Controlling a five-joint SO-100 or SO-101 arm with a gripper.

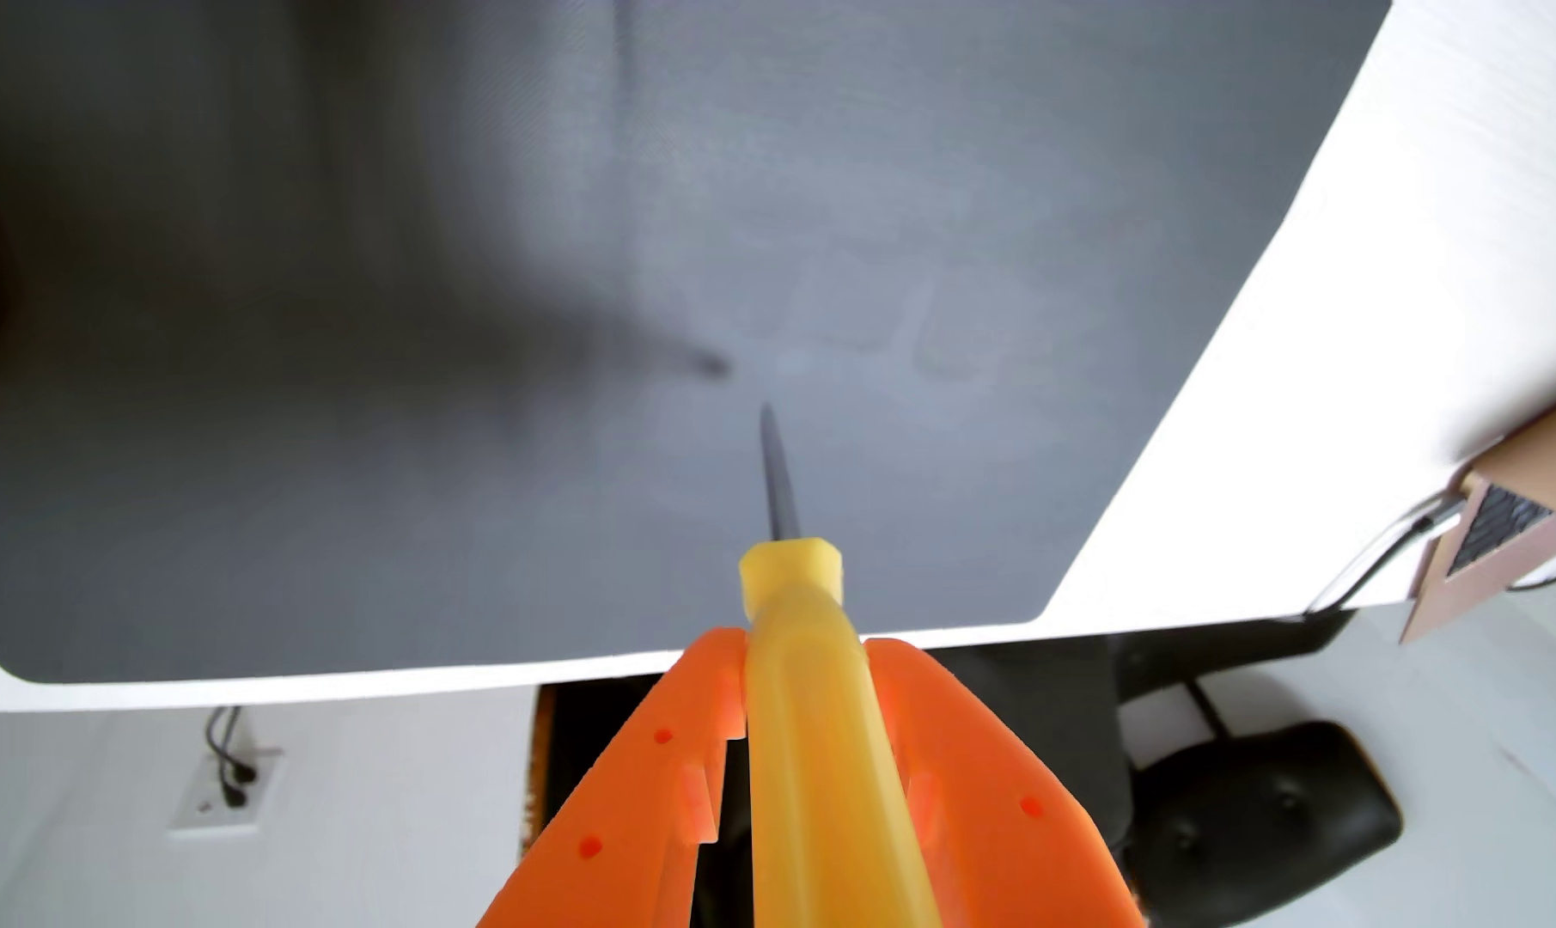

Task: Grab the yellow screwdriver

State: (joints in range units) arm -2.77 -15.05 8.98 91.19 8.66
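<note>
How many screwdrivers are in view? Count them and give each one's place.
1. The yellow screwdriver sits clamped between the orange gripper fingers, low centre in the wrist view, shaft pointing out over the grey mat. Others may lie outside the frame.

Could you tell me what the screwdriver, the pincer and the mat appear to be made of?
The screwdriver seems to have a translucent yellow plastic handle, slightly glossy, and a dark, probably metal shaft. The pincer looks like matte orange plastic, possibly printed. The grey mat looks like fine-woven fabric, going by its faint weave.
</note>
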